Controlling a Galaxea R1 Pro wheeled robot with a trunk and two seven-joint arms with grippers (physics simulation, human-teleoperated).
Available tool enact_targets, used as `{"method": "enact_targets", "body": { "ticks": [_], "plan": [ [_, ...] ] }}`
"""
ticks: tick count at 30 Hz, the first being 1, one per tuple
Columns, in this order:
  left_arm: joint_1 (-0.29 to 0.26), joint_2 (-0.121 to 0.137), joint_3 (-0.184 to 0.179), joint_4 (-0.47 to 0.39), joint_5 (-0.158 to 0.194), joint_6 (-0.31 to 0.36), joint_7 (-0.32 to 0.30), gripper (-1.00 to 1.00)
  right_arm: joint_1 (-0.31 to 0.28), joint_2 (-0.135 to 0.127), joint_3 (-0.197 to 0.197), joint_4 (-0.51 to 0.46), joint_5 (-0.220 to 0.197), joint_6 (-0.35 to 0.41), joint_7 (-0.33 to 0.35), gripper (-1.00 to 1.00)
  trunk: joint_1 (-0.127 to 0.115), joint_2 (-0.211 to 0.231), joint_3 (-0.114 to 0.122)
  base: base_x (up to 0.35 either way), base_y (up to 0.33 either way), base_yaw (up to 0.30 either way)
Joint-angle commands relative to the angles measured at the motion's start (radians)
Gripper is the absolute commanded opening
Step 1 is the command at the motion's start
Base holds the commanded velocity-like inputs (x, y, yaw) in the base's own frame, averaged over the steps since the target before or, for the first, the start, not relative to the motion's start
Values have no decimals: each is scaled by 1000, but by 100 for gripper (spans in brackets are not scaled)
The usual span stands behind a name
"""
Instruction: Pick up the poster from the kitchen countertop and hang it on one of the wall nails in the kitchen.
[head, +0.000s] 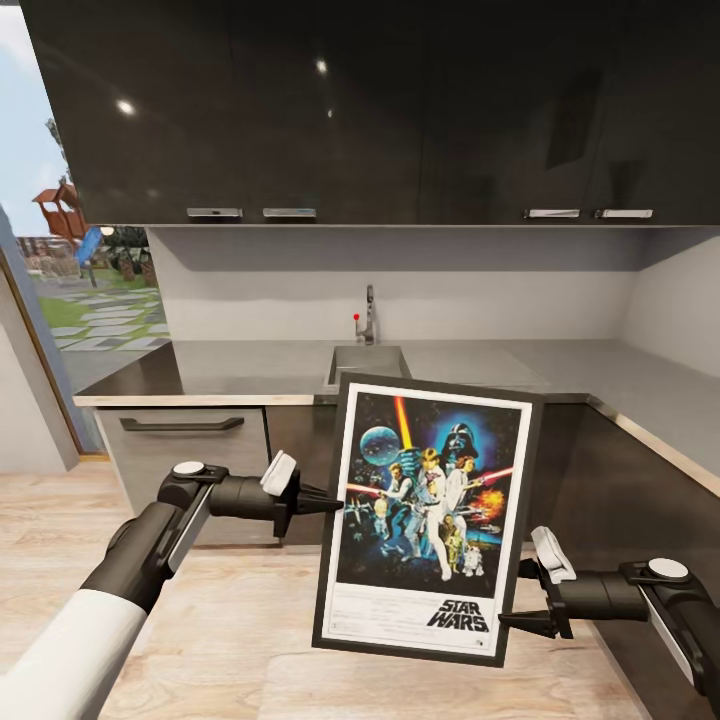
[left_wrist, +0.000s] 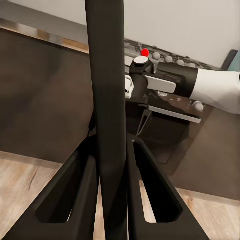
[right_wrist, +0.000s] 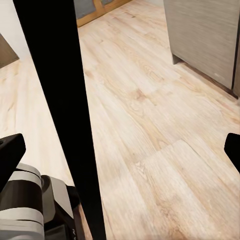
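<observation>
In front of the counter (head: 250, 375), the left claw (head: 325, 503) pinches the poster (head: 428, 520) edge, the right claw (head: 510, 622) gapes wide — it could swing or slip.

black-framed poster (head: 430, 520), grey kitchen countertop (head: 240, 370)

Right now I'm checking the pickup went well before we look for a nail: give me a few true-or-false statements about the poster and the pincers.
1. The poster lies flat on the kitchen countertop. False: it is off the counter, upright between the arms.
2. The left pincer grips the poster's edge. True: its fingers straddle the frame.
3. The right pincer meets the poster's top edge. False: it meets the lower side edge.
4. The poster leans slightly. True.
</observation>
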Motion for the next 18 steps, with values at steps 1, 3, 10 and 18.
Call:
{"method": "enact_targets", "body": {
  "ticks": [1,3,10,18],
  "plan": [
    [-1,1,-3,0,5,8,1,-100,-1,0,-1,0,-1,11,4,100,0,-1,-1,0,0,0],
    [0,1,-2,-1,5,8,1,-100,-1,0,-1,0,-1,11,3,100,0,-1,-1,0,0,0],
    [-1,1,-2,0,5,8,1,-100,-1,0,0,1,-1,-23,4,100,0,-1,-1,0,0,0],
    [-1,1,-3,3,5,8,2,-100,-1,0,-1,3,-1,-27,4,-100,0,-1,-1,0,0,0]
  ]
}}
